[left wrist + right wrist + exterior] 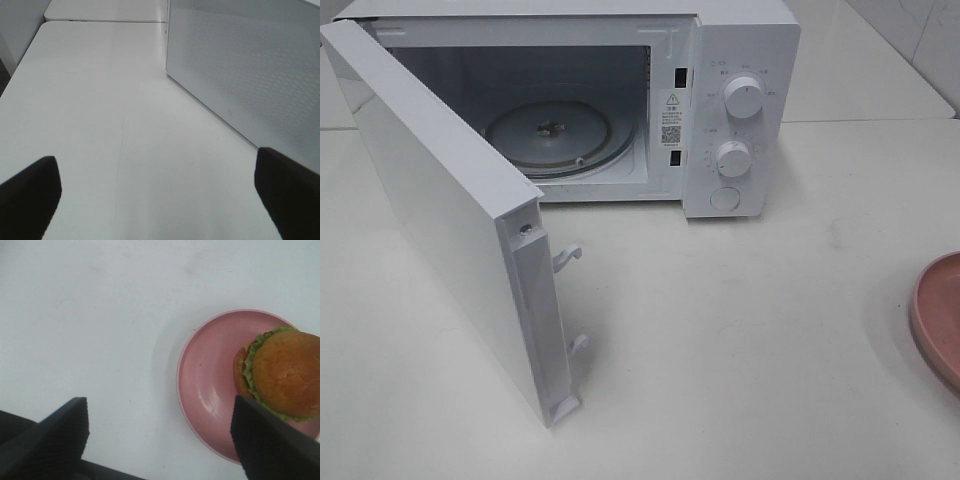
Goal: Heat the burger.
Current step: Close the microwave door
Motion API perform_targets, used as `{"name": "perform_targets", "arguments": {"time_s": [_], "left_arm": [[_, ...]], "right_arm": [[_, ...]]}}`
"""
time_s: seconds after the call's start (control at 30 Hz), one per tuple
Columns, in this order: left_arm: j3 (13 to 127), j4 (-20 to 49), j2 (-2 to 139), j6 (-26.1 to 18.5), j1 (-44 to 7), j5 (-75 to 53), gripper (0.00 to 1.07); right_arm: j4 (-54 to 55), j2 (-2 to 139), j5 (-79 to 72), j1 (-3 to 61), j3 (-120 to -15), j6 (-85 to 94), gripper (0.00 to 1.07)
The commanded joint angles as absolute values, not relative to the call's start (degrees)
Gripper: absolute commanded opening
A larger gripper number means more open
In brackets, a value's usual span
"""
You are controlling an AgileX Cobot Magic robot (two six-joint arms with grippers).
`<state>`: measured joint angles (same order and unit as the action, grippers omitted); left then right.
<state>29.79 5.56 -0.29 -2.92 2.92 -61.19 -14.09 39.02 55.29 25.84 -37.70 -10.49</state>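
Right wrist view: the right gripper (157,440) hangs wide open and empty above the table (90,315); the burger (282,372) sits on the pink plate (205,385) beside one finger. The left gripper (160,192) is spread wide, empty, next to the microwave door (240,65); the microwave (740,60) holds only its turntable (550,135).

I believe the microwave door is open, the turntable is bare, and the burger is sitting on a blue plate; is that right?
Not quite: the plate is pink, not blue, as the right wrist view shows. The rest holds: the microwave door is open, the turntable is bare, and the burger sits on the plate.
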Motion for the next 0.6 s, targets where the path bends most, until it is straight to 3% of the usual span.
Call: {"name": "perform_targets", "arguments": {"time_s": [0.03,0.6], "left_arm": [[29.56,5.56,-1.38,-2.58,3.04,-61.25,0.98],[29.56,5.56,-1.38,-2.58,3.04,-61.25,0.98]], "right_arm": [[-11.12,33.98,54.95,20.86,-37.36,-9.22,0.76],[-9.57,10.14,53.17,8.65,-30.08,-7.62,0.76]]}}
